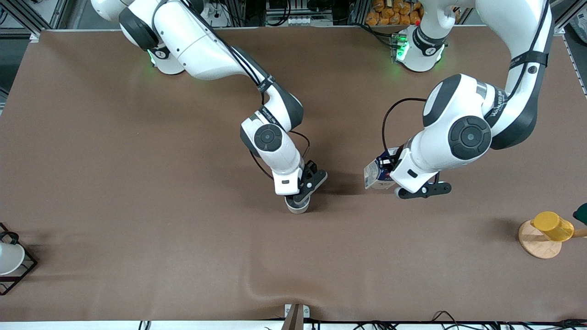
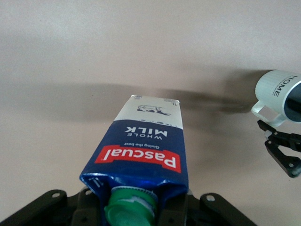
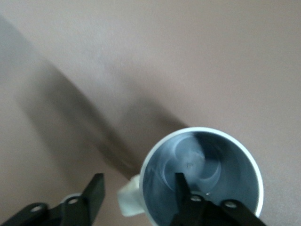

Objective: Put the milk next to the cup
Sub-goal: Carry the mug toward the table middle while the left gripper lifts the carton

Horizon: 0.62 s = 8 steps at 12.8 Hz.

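The milk [image 1: 376, 174] is a dark blue carton with a green cap [image 2: 130, 213]. It is tilted in my left gripper [image 1: 389, 173], which is shut on its top well above the table. The cup [image 1: 297, 206] is an off-white mug standing mid-table, toward the right arm's end from the milk, a gap apart. My right gripper [image 1: 300, 198] is low over the cup and open. In the right wrist view one finger [image 3: 184, 190] is inside the grey bowl [image 3: 202, 165] and the other [image 3: 95, 189] is outside, apart from the handle [image 3: 128, 198]. The left wrist view also shows the cup [image 2: 277, 94].
A yellow cup [image 1: 553, 225] rests on a round wooden stand [image 1: 539, 242] at the left arm's end, near the front camera. A white cup [image 1: 9, 258] sits in a black wire rack [image 1: 27, 268] at the right arm's end.
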### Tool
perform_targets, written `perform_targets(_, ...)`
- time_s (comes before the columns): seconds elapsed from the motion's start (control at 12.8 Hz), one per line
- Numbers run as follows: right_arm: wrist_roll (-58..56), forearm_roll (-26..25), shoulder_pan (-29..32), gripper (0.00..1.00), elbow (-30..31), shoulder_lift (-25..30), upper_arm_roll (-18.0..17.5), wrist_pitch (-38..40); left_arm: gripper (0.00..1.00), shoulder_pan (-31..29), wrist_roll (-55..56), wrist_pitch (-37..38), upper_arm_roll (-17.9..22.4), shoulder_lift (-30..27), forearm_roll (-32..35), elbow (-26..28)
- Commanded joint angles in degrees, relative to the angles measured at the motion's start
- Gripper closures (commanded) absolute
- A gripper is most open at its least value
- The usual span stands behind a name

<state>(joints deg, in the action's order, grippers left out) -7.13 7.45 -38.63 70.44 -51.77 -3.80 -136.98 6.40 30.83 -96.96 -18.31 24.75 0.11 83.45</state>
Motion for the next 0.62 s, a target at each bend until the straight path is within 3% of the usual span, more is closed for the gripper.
perform_targets(0.0,2.2,1.2,-0.4,0.00,-1.3,1.9,-0.1,1.4,0.60,0.0,1.2,1.1,-0.1,0.0,-1.1,-1.1)
perform_targets(0.31,8.5,1.0,1.0,0.00,-0.8,10.8,0.5,10.2,0.60,1.3,7.6,1.1,-3.0,-0.1,-1.1,-3.3)
perform_targets(0.55,8.4,1.0,11.6,0.00,-0.4,16.2,0.5,19.9,0.60,7.5,15.4,1.1,-3.9,0.0,-0.9,-4.3)
